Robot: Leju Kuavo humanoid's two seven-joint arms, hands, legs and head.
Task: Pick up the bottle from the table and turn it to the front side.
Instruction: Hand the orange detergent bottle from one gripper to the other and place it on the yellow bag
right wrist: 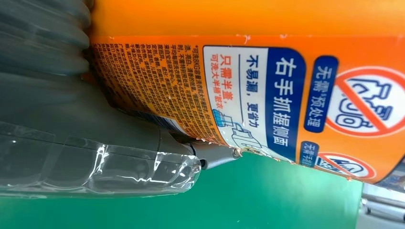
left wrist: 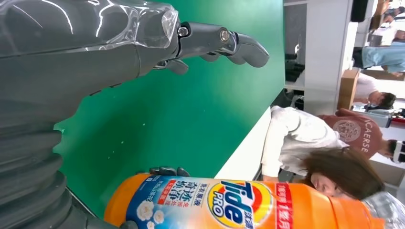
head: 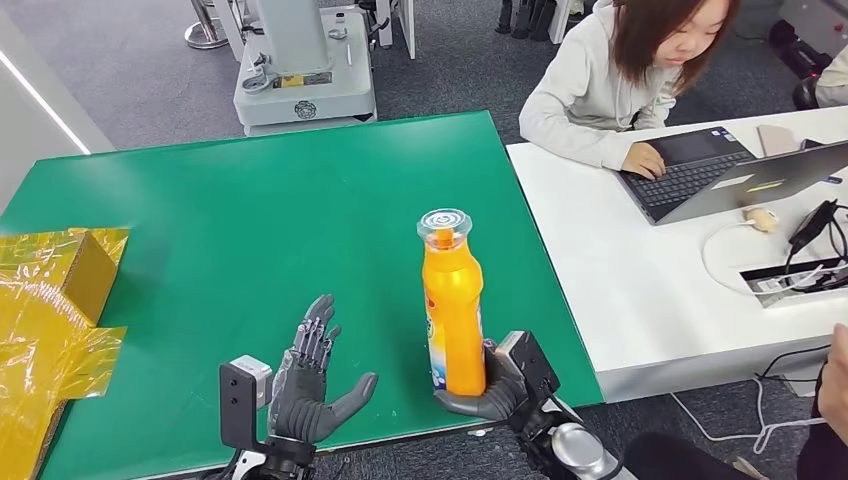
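Head view: the orange bottle (head: 452,310) is being held upright above the green table (head: 250,220), near the table's front right corner, its clear cap uppermost. The right hand (head: 490,385) is gripping the bottle at its base, fingers wrapping around the lower body. The left hand (head: 312,385) is hovering to the left of the bottle, apart from it, fingers spread and holding nothing. A yellow wrapped box (head: 65,265) is lying far left of the bottle. A person (head: 610,75) is typing at a laptop (head: 720,170) on a white desk (head: 640,290) right of the bottle.

Left wrist view: the left hand's fingers (left wrist: 224,43) are extending straight over the green table, empty. The bottle's front label, reading Tide Pro, is facing this camera, with dark fingertips of the right hand showing at its edge.

Right wrist view: the right hand is pressing against the bottle's back label (right wrist: 267,95), holding the bottle just above the table surface (right wrist: 267,200).
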